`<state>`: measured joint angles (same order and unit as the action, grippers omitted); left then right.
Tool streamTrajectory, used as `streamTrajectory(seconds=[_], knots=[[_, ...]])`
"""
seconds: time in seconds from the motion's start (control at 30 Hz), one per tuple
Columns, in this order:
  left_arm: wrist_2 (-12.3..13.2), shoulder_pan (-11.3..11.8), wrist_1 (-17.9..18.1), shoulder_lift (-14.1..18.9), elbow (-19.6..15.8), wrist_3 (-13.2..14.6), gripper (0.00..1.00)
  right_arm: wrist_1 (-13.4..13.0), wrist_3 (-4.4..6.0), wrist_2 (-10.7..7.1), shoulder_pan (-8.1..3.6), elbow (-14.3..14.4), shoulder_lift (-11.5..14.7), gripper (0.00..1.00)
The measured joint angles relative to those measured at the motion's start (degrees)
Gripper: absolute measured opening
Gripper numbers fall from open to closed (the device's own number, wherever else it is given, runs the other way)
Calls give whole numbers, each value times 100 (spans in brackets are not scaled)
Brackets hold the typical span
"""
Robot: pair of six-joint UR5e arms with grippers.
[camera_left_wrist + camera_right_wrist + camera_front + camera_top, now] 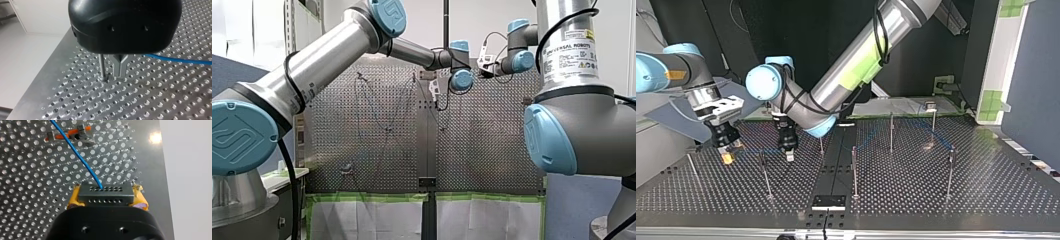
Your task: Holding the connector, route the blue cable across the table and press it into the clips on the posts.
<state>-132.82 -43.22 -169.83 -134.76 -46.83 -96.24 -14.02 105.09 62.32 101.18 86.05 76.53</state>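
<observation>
- Perforated metal table (956,200), thin upright posts (854,170) spread over it, dark backdrop behind the arms.
- My right gripper (727,152) hangs low near the table's edge at the top view's left. Its yellow pads (72,200) are pinching the connector (104,195) by its two short ends.
- Connector: a dark block with rows of holes. Its long axis runs from pad to pad, roughly square to the nearby table edge. The holed face points ahead, away from the gripper body.
- The blue cable (75,152) leaves that face and slants off ahead, away from the edge, crossing an orange-and-metal clip (81,135). I cannot tell whether it is seated there.
- My left gripper (120,71) has its metal fingers pressed together, tips well above the table and just beside a post (102,65). The cable reaches it from one side; I cannot tell whether it is nipped.
- Risk: the left fingers stand very near that post, so a sideways move could knock or bend it.
- Risk: the thin cable carries any pull, so tension between the two grippers could drag the connector askew in the pads or strain the cable's root.
- Risk: a slack span low over the table could snag on a post or pass under a clip rather than into it.
</observation>
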Motion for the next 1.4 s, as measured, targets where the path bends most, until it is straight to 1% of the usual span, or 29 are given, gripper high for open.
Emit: streamTrajectory(seconds=[0.13, 0.3, 0.53, 0.87, 0.9, 0.93, 0.97, 1.0, 1.03, 1.07, 1.1, 1.13, 1.17, 1.2, 1.3, 1.4], knots=[[148, 35, 125, -1, 17, 21, 2, -4, 10, -19, -12, -59, -4, 0], [262, 75, 255, 0, 36, 82, 2, -4, 44, -34, -33, -105, -14, 0], [461, 142, 270, -5, 42, 127, 2, -17, 81, -32, -130, -122, -54, 0], [494, 172, 209, -4, 44, 142, 2, -78, 92, -129, -282, -138, -123, 0], [495, 169, 204, -5, 44, 136, 13, -81, 92, -137, -294, -138, -126, 0], [496, 161, 198, -4, 44, 126, 13, -87, 92, -148, -307, -139, -128, 0], [495, 154, 193, -3, 44, 117, 30, -92, 92, -154, -318, -139, -129, 0], [494, 145, 182, -4, 44, 106, 42, -97, 92, -160, -327, -141, -130, 0], [491, 130, 158, -3, 44, 92, 42, -101, 88, -168, -340, -142, -130, 0], [489, 117, 135, -2, 44, 81, 64, -104, 83, -174, -349, -142, -130, 0], [487, 103, 106, -1, 44, 70, 80, -107, 79, -180, -357, -142, -131, 0], [483, 84, 62, -1, 42, 54, 80, -108, 74, -186, -364, -141, -131, 0], [480, 70, 26, -1, 41, 41, 91, -109, 72, -189, -368, -141, -131, 0], [478, 56, -11, -1, 39, 27, 100, -109, 69, -190, -370, -141, -132, 0], [459, 14, -143, -1, 37, -20, 100, -107, 61, -193, -373, -140, -132, 0], [383, -18, -280, -1, 36, -75, 100, -104, 60, -194, -374, -140, -132, 0]])
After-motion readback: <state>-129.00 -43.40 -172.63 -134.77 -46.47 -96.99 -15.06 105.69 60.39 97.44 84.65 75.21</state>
